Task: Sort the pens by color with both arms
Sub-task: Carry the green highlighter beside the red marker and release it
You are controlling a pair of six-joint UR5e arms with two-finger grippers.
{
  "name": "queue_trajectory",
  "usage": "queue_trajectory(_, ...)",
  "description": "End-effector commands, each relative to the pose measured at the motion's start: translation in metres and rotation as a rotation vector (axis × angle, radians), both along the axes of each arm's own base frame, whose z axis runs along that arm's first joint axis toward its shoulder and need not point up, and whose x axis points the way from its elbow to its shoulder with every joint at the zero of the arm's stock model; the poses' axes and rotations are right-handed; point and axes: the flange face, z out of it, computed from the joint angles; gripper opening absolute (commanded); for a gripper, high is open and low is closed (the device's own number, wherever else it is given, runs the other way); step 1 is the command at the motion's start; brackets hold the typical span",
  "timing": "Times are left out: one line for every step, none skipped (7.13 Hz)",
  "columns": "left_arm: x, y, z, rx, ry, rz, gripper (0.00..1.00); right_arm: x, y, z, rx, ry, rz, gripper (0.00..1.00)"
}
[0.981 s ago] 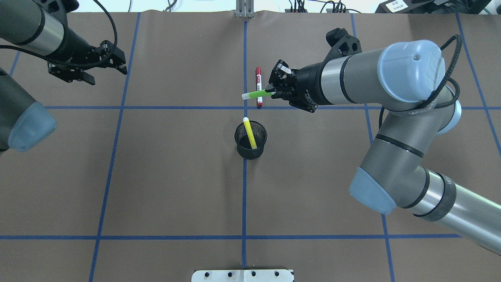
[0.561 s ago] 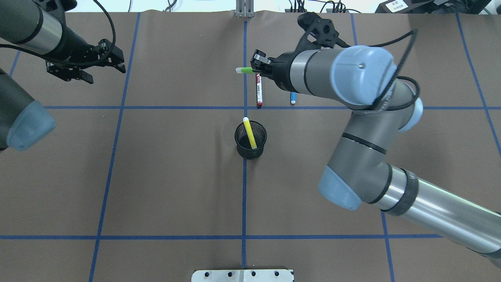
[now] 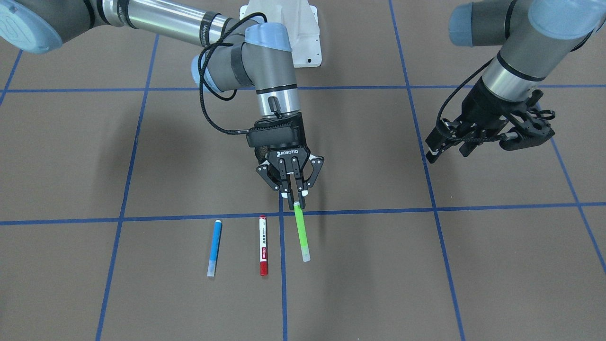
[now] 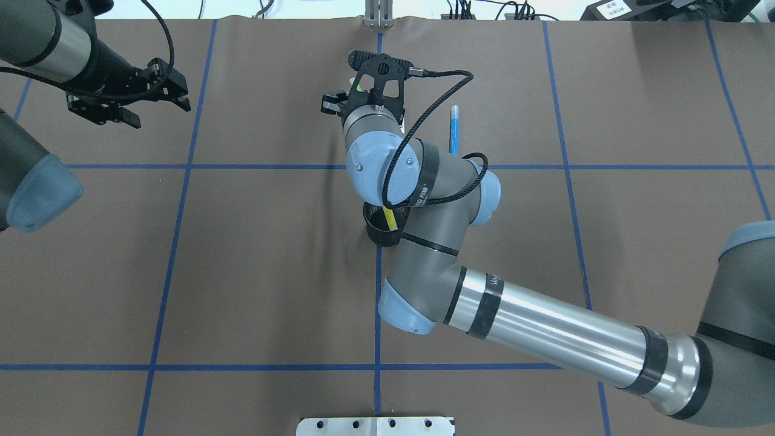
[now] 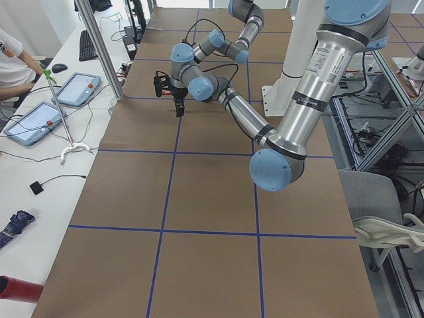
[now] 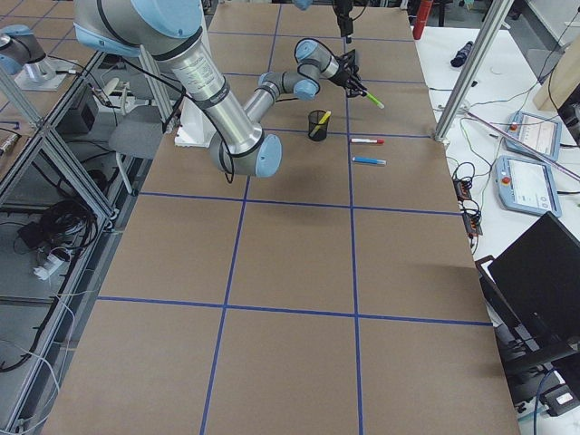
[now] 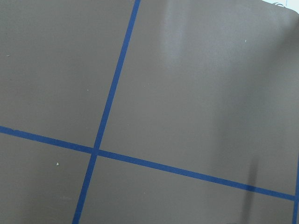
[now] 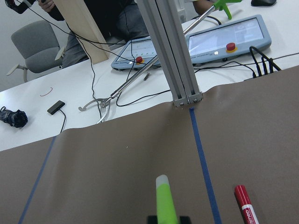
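Right gripper has swung round w/ green pen, clamped on its end, tip over bench just beside red-ended pen. Left gripper hangs spread, empty. Green prob. ready for set-down.

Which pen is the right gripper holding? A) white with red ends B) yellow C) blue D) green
D: the right gripper is shut on one end of the green pen. The blue pen and the white pen with red ends lie on the table, and the yellow pen stands in the mesh cup.
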Motion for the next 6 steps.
queue_trajectory(0.0,0.0,-0.003,-0.001,0.005,-0.004,0.9,-0.036,0.0,0.007,0.033,0.125,0.011,0.0)
queue_trajectory(0.0,0.0,-0.005,-0.001,0.007,-0.006,0.9,-0.041,0.001,0.007,0.048,0.159,-0.009,0.0)
queue_trajectory(0.0,0.0,-0.006,-0.009,0.011,-0.013,0.9,-0.049,-0.003,0.013,0.059,0.218,-0.032,0.0)
queue_trajectory(0.0,0.0,-0.006,-0.009,0.012,-0.014,0.91,-0.056,-0.003,0.012,0.071,0.259,-0.085,0.0)
queue_trajectory(0.001,0.001,-0.007,-0.018,0.015,-0.019,0.91,-0.059,0.0,0.013,0.089,0.297,-0.119,0.0)
queue_trajectory(0.0,0.001,-0.007,-0.019,0.016,-0.02,0.91,-0.059,-0.001,0.015,0.108,0.333,-0.134,0.0)
